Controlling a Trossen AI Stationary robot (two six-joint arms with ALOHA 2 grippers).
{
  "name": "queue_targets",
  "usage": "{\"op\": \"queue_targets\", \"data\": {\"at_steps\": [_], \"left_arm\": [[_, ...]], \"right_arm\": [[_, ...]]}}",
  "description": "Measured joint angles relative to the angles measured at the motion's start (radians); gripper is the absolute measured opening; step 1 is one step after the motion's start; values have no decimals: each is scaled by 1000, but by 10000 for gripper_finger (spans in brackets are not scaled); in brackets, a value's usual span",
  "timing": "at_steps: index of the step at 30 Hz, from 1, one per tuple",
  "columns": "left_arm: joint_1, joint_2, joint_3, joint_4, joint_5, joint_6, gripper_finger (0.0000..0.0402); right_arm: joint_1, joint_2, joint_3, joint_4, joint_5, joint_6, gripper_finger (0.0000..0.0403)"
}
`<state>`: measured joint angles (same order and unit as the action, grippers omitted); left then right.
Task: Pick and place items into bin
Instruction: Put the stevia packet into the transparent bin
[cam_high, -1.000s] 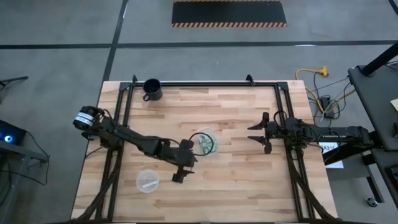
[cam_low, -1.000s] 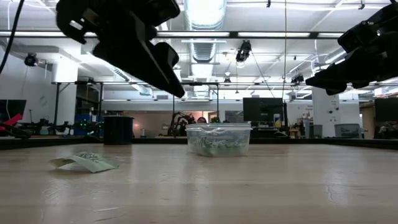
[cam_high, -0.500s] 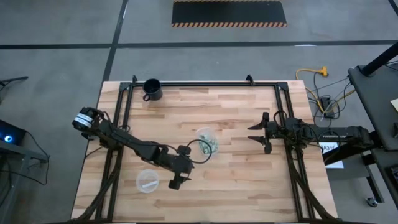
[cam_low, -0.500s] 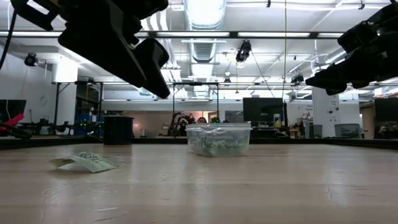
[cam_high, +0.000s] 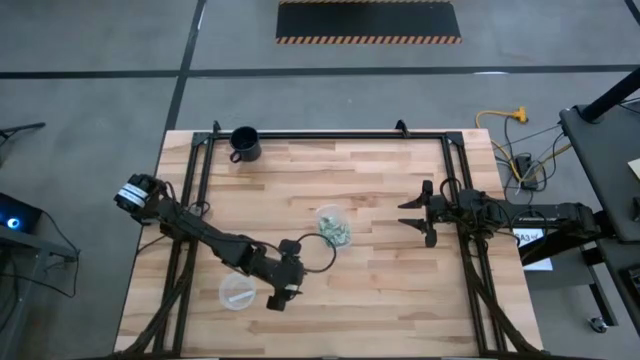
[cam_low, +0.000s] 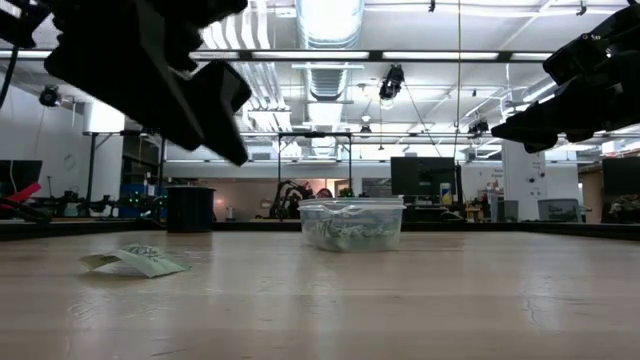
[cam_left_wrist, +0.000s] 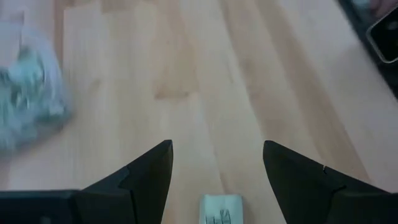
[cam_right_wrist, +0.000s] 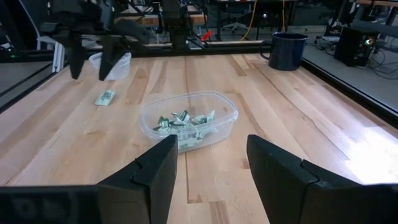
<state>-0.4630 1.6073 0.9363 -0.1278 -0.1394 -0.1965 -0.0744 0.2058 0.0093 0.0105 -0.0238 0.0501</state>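
Over the table's near side my left claw hangs spread above the last loose item; I'd drop straight down, straddle it squarely, then pinch

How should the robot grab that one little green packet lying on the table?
Probably from straight above, pinching the packet across its short sides. It lies flat on the wood, apart from the clear cup, so nothing blocks a downward approach. The left hand hovers over it with fingers open either side, well placed; the right hand waits farther off.
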Motion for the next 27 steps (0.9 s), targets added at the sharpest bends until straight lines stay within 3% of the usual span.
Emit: {"op": "queue_targets", "data": {"at_steps": [8,27], "left_arm": [[-4,7,-11,-95,-1,-181,233],[-26,118,-55,-93,-11,-398,233]], "right_arm": [[0,0,0,0,0,0,183],[0,0,0,0,0,1,183]]}}
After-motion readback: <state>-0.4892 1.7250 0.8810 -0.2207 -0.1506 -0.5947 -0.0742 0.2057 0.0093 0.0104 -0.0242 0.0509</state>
